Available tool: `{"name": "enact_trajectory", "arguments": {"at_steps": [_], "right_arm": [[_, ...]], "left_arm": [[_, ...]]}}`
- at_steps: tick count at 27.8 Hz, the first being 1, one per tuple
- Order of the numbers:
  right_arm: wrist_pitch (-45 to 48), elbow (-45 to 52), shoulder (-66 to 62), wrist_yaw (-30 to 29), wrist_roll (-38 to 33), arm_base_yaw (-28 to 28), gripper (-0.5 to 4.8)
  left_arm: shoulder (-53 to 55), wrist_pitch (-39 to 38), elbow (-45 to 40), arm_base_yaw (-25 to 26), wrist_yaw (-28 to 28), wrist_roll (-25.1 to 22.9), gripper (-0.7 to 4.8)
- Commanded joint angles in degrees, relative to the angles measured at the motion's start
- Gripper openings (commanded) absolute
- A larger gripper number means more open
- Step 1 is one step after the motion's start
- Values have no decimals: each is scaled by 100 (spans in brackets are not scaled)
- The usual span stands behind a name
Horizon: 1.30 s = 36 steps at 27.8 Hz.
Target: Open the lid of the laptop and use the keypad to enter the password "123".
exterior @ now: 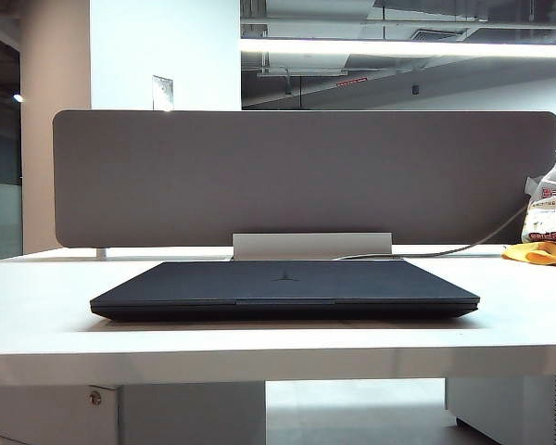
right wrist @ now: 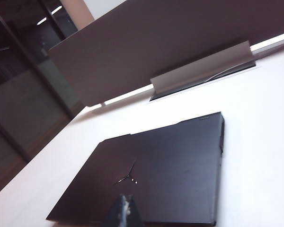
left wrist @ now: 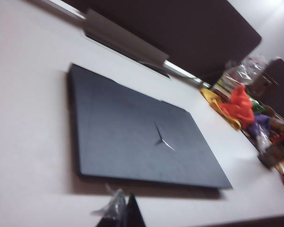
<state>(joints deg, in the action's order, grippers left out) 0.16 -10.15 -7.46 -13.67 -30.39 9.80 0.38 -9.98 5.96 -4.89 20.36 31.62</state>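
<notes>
Lying shut at centre frame on the white counter point(exterior: 65, 315), the slim matte-black laptop point(exterior: 284, 288) has both closed hands, left hand point(left wrist: 124, 213) and right hand point(right wrist: 125, 213), hovering in front of it.

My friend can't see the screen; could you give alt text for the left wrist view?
A closed black laptop lies flat on a white table, emblem up. The left gripper, jaws shut, pokes in above the table's near side; colourful bags sit beyond the laptop.

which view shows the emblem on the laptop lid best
The right wrist view: the emblem sits sharp on the closed lid, just above the right claw. The left wrist view shows it too, slightly blurred. The exterior view sees the lid edge-on, the emblem barely visible.
</notes>
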Motion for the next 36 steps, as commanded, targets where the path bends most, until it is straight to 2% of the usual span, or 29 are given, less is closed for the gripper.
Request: {"name": "enact_trajectory", "arguments": {"at_steps": [1, 11, 16, 22, 29, 36], "right_arm": [[98, -313, -522, -9, 4, 122, -6], [-9, -1545, -2430, -282, 529, 732, -6], [-1231, -2605, -3064, -254, 1270, 1137, -6], [-2166, -3515, -3187, 310, 1545, 1445, -6], [-2857, -4048, -3193, 350, 1550, 1438, -6], [-3134, -4122, -3189, 348, 1567, 1440, -6]], "left_arm": [[245, 20, 37, -369, -236, 59, -5], [1394, 422, 42, -1143, -365, 55, -5], [1860, 492, 98, -1161, -275, 28, -5], [2389, 669, 297, -1161, -101, -13, -5], [3154, 1093, 540, -1161, 153, -31, -5], [4350, 2006, 546, -1165, 481, 11, -5]]}}
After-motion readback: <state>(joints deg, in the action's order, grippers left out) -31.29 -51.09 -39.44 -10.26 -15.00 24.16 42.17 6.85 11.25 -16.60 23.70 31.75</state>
